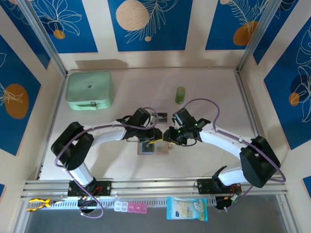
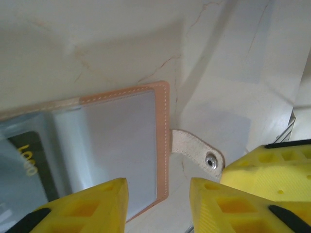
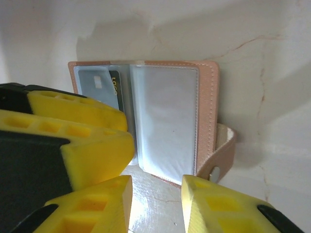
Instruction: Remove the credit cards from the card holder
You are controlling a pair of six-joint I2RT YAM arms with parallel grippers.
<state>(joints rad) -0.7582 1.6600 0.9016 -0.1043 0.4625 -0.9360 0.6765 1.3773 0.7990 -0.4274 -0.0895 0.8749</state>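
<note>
The card holder (image 1: 161, 149) lies open on the table between the two arms, tan-pink with grey-blue pocket panels (image 2: 116, 141). A dark credit card (image 2: 26, 162) with yellow lettering sits in one pocket (image 3: 115, 90). The snap tab (image 2: 197, 151) sticks out from the holder's edge. My left gripper (image 2: 158, 190) hovers open over that edge with nothing between its fingers. My right gripper (image 3: 155, 188) is open too, above the holder's right edge, holding nothing. From above, the left gripper (image 1: 154, 135) and the right gripper (image 1: 170, 136) nearly touch over the holder.
A small dark card-like rectangle (image 1: 161, 116) lies flat just behind the grippers. A green bottle (image 1: 180, 94) stands further back, and a mint-green zip pouch (image 1: 90, 90) sits at the back left. Metal rails (image 1: 146, 187) run along the near edge.
</note>
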